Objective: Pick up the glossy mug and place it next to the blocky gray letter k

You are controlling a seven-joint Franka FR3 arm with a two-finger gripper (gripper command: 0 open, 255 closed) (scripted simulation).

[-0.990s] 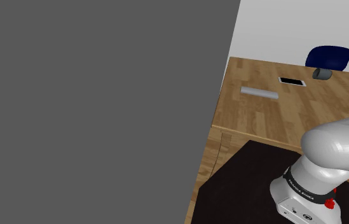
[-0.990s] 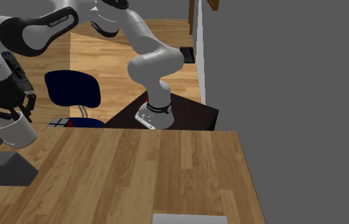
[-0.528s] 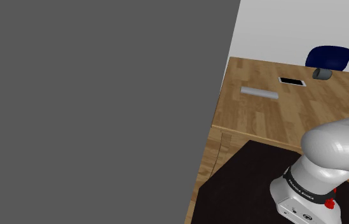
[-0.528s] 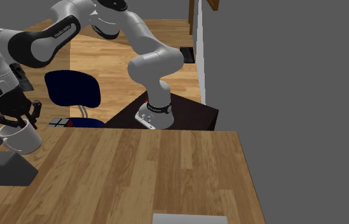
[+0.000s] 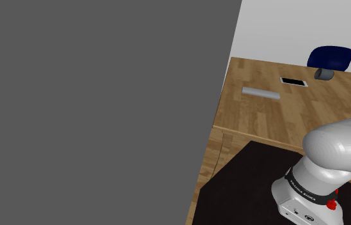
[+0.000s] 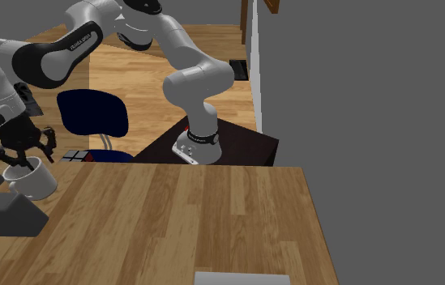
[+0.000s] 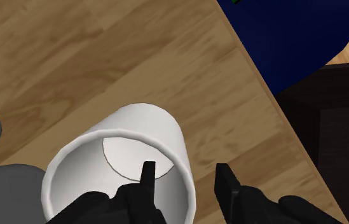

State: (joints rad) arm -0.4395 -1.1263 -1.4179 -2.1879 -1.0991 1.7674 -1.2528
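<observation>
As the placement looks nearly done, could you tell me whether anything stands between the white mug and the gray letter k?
Nothing visible does. The white mug stands upright on the wooden table directly beside the gray letter k, no other thing between them. The gripper straddles the mug's wall, one finger inside, one outside.

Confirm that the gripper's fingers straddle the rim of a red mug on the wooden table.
Wrong colour: the mug is white, not red, as the wrist view shows. The gripper does straddle its rim, on the wooden table.
</observation>
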